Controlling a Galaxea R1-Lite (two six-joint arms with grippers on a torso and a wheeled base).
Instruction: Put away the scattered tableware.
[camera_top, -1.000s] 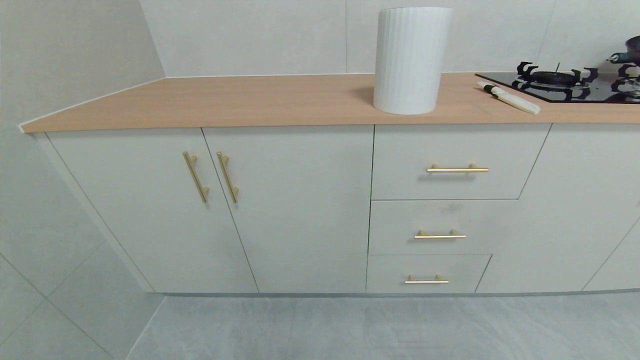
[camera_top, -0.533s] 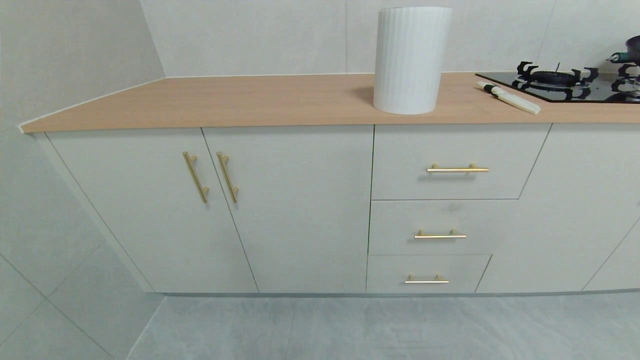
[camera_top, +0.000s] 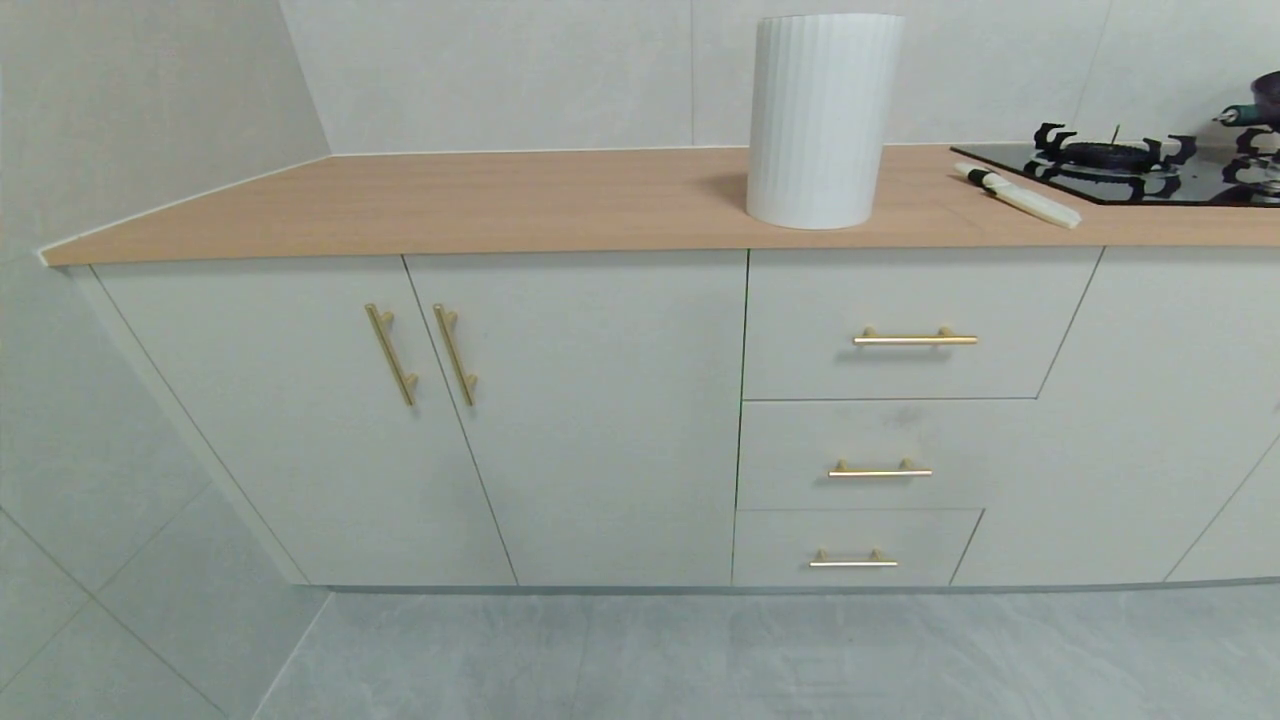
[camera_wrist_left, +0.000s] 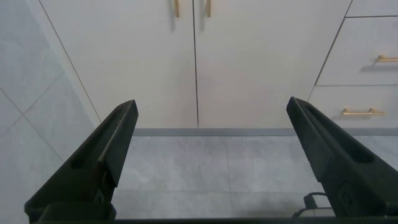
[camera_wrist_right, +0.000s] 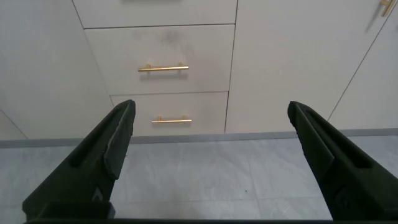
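Note:
A tall white ribbed holder (camera_top: 823, 120) stands on the wooden countertop (camera_top: 480, 205). To its right, a pale utensil with a dark band (camera_top: 1015, 195) lies flat beside the black hob (camera_top: 1130, 170). My left gripper (camera_wrist_left: 211, 112) hangs low and open, facing the bottom of the double cabinet doors (camera_wrist_left: 196, 56) and the grey floor. My right gripper (camera_wrist_right: 211, 115) is open too, held low in front of the lower drawers (camera_wrist_right: 163, 59). Nothing sits between either pair of fingers.
Under the counter are two doors with vertical gold handles (camera_top: 392, 355) and three stacked drawers with gold bar handles (camera_top: 914, 339). A tiled wall closes the left corner. Black burner grates (camera_top: 1112, 152) and a dark pot (camera_top: 1262, 100) sit far right.

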